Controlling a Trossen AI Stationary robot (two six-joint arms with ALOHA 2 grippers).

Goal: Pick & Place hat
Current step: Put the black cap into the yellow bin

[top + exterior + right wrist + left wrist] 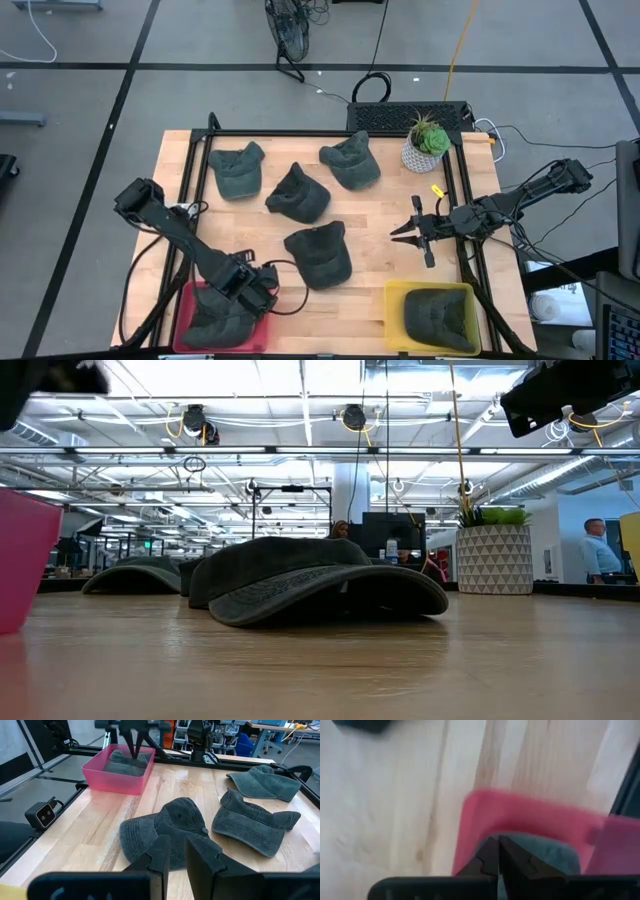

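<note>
At the table's near edge the left gripper (252, 283) hung over the pink bin (190, 300), its fingers (490, 857) pinched together with nothing visibly between them, a dark hat (215, 318) lying in the bin beneath. Beside it along that edge, the yellow bin (395, 295) held another hat (438, 318). Farther in, the right gripper (412, 232) hovered above bare wood with its fingers set narrow and empty, facing the nearest loose hat (320, 255) at mid-table. Beyond lay three more hats: one at centre (298, 193), one far left (237, 170) and one far right (352, 162), with a potted plant (427, 143) at the far corner. The risk, as I judged it, was the left fingers snagging the binned hat's cloth when lifting away and dragging it back out; the right arm's narrow jaws could also push the mid-table hat rather than grasp its crown.
</note>
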